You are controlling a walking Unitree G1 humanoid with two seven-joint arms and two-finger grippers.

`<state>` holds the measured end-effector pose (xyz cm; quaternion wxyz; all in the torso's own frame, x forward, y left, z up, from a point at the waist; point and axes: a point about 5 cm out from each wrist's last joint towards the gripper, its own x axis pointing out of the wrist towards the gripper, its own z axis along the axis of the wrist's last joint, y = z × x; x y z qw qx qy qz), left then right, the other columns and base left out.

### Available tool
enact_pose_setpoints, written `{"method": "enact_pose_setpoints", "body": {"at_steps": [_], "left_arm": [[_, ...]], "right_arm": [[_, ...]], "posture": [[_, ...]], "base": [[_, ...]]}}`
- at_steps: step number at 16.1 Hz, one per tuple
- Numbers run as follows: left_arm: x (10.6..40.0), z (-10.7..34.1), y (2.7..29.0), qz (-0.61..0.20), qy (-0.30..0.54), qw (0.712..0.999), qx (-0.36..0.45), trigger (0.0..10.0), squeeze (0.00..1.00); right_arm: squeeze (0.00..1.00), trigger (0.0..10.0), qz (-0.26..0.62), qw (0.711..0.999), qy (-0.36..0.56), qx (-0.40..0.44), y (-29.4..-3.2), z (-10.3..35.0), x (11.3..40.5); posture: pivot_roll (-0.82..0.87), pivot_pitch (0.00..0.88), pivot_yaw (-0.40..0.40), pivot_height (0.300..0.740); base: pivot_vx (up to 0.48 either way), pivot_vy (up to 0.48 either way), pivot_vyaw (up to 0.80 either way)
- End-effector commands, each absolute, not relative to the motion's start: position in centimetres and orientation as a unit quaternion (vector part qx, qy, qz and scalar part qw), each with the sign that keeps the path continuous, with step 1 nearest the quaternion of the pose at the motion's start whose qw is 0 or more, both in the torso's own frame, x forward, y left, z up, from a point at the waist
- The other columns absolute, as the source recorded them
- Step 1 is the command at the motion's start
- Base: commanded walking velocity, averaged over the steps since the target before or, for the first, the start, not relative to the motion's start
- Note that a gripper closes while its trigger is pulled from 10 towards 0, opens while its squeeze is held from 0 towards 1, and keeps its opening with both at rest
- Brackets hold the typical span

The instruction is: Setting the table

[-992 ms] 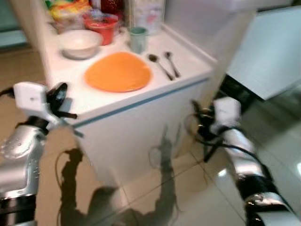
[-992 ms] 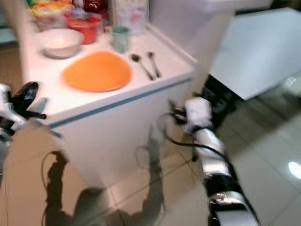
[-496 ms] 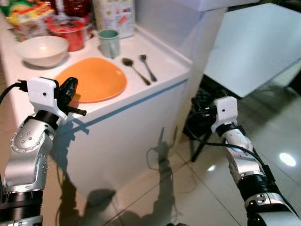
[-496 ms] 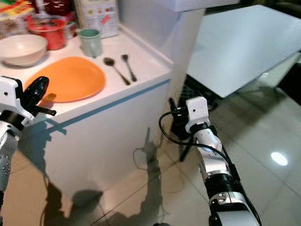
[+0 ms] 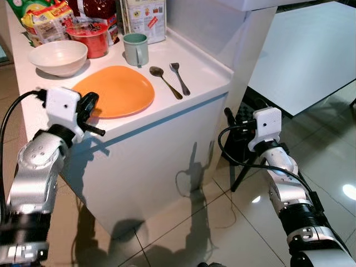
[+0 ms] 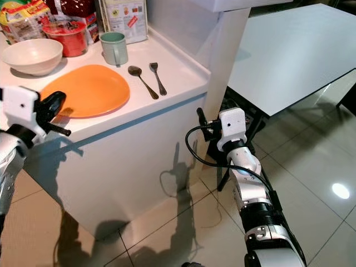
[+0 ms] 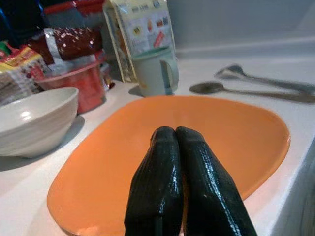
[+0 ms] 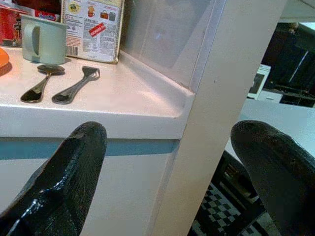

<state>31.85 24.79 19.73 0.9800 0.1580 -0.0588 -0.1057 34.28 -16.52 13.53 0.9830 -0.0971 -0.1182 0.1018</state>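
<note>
You see a flat orange plate [image 5: 115, 98] on a white surface [image 5: 203, 75] edged by a thin blue stripe. Nearby are a cream ribbed bowl [image 5: 58, 57], a pale green mug [image 5: 136, 49], a red tub [image 5: 89, 38], and a dark metal spoon [image 5: 165, 82] and fork [image 5: 179, 78]. The floor [image 5: 183, 233] is glossy beige tile. Both hands have black fingers [image 7: 187, 187].

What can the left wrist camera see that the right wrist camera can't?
The left wrist view has the orange plate, the white bowl and the red tub, with the left gripper shut above the plate. The right wrist view has the counter's blue-striped edge and the white pillar, seen past the open right gripper. Both have the green mug, spoon and fork.
</note>
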Motion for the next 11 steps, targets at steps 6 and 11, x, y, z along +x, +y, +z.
{"method": "enact_pose_setpoints", "body": {"at_steps": [6,11], "left_arm": [[33.3,19.0,26.0,-0.098,-0.019,0.983,0.154,10.0,0.0],[33.7,17.7,26.8,-0.094,0.009,0.984,0.151,10.0,0.0]], "right_arm": [[0.0,10.0,0.097,0.983,-0.134,-0.084,-16.4,14.8,34.4],[0.0,10.0,0.096,0.983,-0.137,-0.08,-16.5,15.4,34.7]], "posture": [[0.11,0.049,-0.001,0.74],[0.11,0.041,-0.001,0.74]], "base": [[0.0,0.0,0.0],[0.0,0.0,0.0]]}}
